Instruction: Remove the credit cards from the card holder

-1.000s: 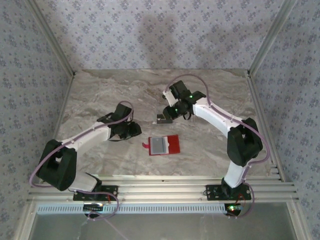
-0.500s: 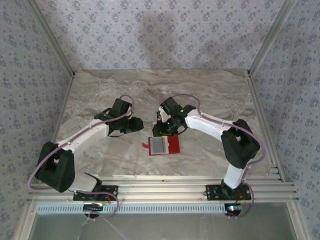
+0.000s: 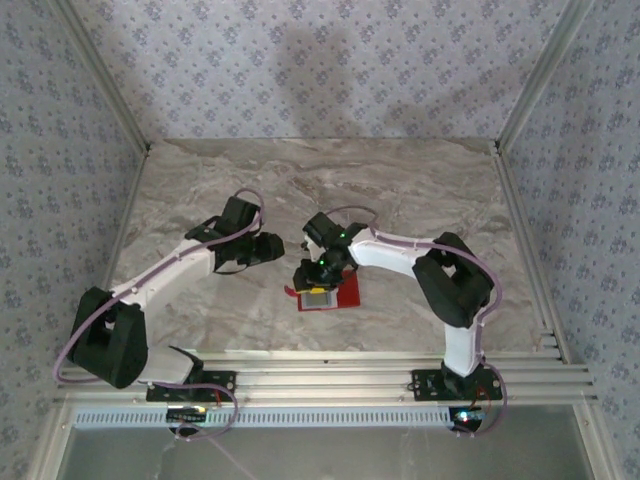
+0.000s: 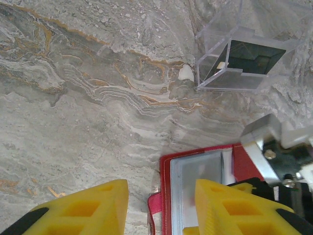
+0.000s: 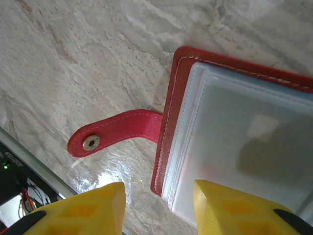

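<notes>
Right arm (image 3: 392, 249) swung over card holder (image 3: 347, 293), jaws parted

Two arms work over one bench (image 3: 200, 190): a left arm (image 3: 170, 270) and a right arm (image 3: 400, 250). Each ends in one pincer, the left pincer (image 4: 161, 188) and the right pincer (image 5: 157, 191), and each pincer shows two yellow fingers (image 4: 88, 210).

One red card holder (image 5: 244, 127) lies under the right pincer, with one snap tab (image 5: 117, 131).

One clear plastic box (image 4: 215, 44) sits beyond the left pincer, with one dark rectangle (image 4: 254, 56) inside.

The number of credit cards in the pockets cannot be told.
</notes>
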